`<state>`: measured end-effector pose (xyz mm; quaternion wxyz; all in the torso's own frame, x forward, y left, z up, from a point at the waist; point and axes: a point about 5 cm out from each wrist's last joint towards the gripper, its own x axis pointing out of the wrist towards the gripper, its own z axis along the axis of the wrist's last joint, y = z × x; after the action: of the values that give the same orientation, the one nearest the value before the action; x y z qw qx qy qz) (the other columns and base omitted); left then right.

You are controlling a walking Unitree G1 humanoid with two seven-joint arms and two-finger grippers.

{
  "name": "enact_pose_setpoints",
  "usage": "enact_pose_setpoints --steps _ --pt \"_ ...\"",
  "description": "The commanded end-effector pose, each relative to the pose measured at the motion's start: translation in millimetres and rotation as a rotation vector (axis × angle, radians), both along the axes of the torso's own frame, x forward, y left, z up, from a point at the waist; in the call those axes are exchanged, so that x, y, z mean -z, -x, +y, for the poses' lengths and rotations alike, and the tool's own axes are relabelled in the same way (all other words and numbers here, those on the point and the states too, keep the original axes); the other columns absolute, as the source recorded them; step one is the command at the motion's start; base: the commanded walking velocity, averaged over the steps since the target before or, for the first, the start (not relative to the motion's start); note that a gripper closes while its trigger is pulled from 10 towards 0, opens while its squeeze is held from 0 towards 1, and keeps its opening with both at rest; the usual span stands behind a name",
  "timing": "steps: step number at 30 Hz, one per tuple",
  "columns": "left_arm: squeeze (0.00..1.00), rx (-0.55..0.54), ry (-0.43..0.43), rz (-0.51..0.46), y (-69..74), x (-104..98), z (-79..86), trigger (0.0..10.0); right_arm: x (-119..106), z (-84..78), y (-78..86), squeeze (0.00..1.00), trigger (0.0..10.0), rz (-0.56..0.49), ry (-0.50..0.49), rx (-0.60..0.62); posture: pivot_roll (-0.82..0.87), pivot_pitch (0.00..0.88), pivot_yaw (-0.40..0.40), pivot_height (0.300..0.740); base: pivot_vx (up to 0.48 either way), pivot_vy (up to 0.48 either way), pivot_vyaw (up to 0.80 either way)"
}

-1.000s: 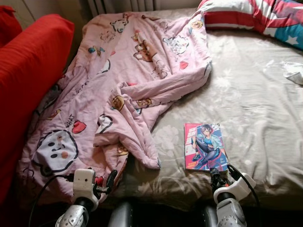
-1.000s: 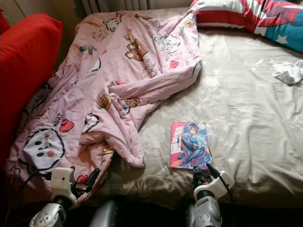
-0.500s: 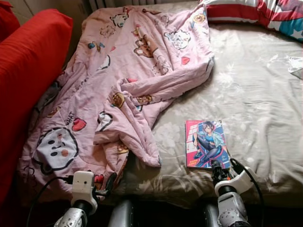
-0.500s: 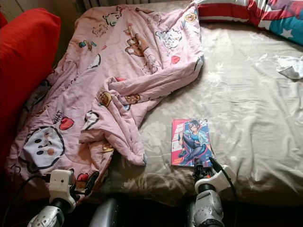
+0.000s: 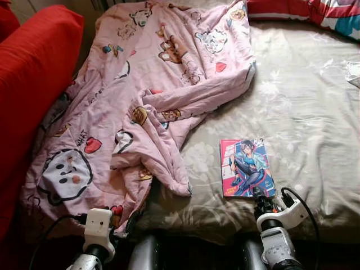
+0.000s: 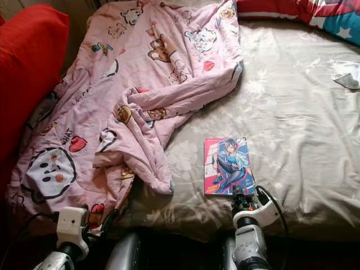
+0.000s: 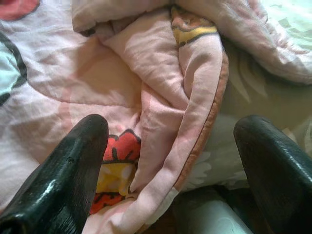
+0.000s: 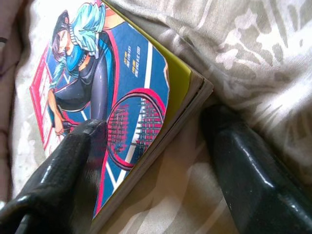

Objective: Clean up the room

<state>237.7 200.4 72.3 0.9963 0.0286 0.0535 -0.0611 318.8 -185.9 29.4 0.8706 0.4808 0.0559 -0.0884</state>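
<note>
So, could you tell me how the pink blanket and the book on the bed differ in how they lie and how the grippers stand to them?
The pink blanket lies crumpled and folded over the bed's left side; the book lies flat, cover up, nearer the right. The blanket is soft cloth with cartoon prints; the book is stiff, with one illustrated figure. The open left gripper faces the blanket's hem; the open right gripper straddles the book's corner. Both rest on the beige sheet.

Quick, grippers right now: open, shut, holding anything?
Left gripper: open, over the edge of the pink cartoon-print blanket, holding nothing.
Right gripper: open, fingers straddling the near corner of the colourful comic book, not gripping.
</note>
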Motion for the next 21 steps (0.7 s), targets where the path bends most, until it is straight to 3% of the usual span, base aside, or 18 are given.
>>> enact_pose_setpoints --steps 1,9,17,18,19,20,21 --pt "0.0 -0.006 -0.025 0.047 9.6 6.6 5.3 10.0 14.6 20.2 8.8 0.0 10.0 0.046 -0.081 -0.066 0.2 0.389 0.137 0.587 0.0 0.0 0.0" --pt "0.0 -0.011 -0.03 0.068 15.9 6.5 5.0 10.0 -3.8 24.6 -4.8 0.0 10.0 -0.084 -0.126 -0.133 0.2 0.404 0.135 0.587 0.0 0.0 0.0" --pt "0.0 -0.011 -0.029 0.078 18.6 8.8 2.7 10.0 -10.7 20.7 -10.2 0.0 10.0 -0.105 -0.115 -0.133 0.2 0.405 0.131 0.587 0.0 0.0 0.0" --pt "0.0 -0.01 -0.029 0.079 19.0 8.9 2.5 10.0 -10.6 19.8 -10.1 0.0 4.4 -0.103 -0.115 -0.128 0.2 0.405 0.131 0.587 0.0 0.0 0.0" --pt "0.0 -0.01 -0.029 0.079 19.0 8.8 2.4 10.0 -10.1 19.1 -9.8 0.0 1.2 -0.1 -0.116 -0.122 0.2 0.404 0.131 0.587 0.0 0.0 0.0" --pt "0.0 -0.01 -0.03 0.08 19.0 8.7 2.4 10.0 -9.9 18.7 -9.6 0.0 0.0 -0.098 -0.117 -0.118 0.2 0.404 0.131 0.587 0.0 0.0 0.0" --pt "0.0 -0.009 -0.03 0.08 18.9 8.5 2.3 10.0 -9.0 18.8 -8.9 0.0 0.0 -0.096 -0.119 -0.117 0.2 0.404 0.13 0.587 0.0 0.0 0.0"
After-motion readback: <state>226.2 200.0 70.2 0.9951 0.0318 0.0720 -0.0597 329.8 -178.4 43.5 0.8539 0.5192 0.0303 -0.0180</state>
